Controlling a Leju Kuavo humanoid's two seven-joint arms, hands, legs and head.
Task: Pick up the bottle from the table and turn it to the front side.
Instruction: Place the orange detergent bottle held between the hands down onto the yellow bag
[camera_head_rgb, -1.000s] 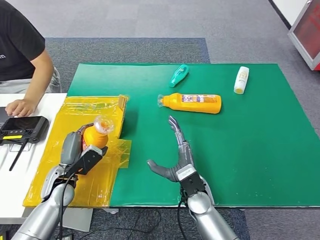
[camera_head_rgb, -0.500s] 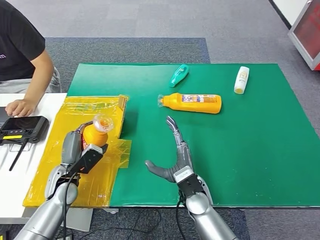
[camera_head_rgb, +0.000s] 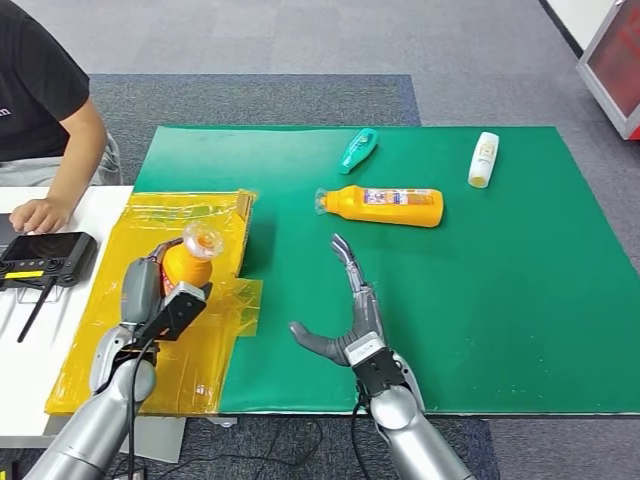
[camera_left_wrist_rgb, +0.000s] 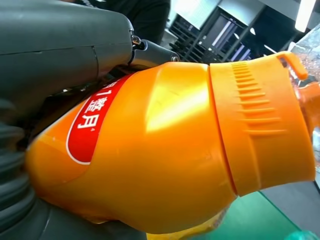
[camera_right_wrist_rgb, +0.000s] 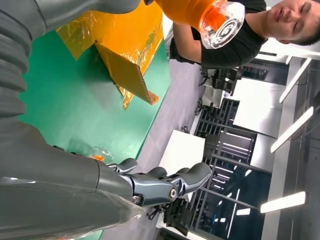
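Observation:
My left hand (camera_head_rgb: 147, 300) grips an orange bottle (camera_head_rgb: 187, 262) with a clear cap and holds it upright above the yellow sheet (camera_head_rgb: 128, 340). In the left wrist view the orange bottle (camera_left_wrist_rgb: 166, 145) shows a red label, with the hand (camera_left_wrist_rgb: 45, 55) wrapped around its body. My right hand (camera_head_rgb: 355, 320) hovers open over the green mat (camera_head_rgb: 490, 300), fingers spread, holding nothing. In the right wrist view the fingers (camera_right_wrist_rgb: 166, 182) stretch out straight. A second orange bottle (camera_head_rgb: 385, 206) lies on its side on the mat, beyond the right hand.
A teal bottle (camera_head_rgb: 358, 150) and a white bottle (camera_head_rgb: 483, 159) lie near the mat's far edge. A person (camera_head_rgb: 45, 110) sits at the left, one hand on the white table (camera_head_rgb: 45, 330) beside a black device (camera_head_rgb: 45, 258). A cardboard flap (camera_head_rgb: 244, 215) stands at the sheet's edge.
My left hand has lifted the orange bottle slightly and shifted it a little away from me. The right hand has stayed nearly in place, still open.

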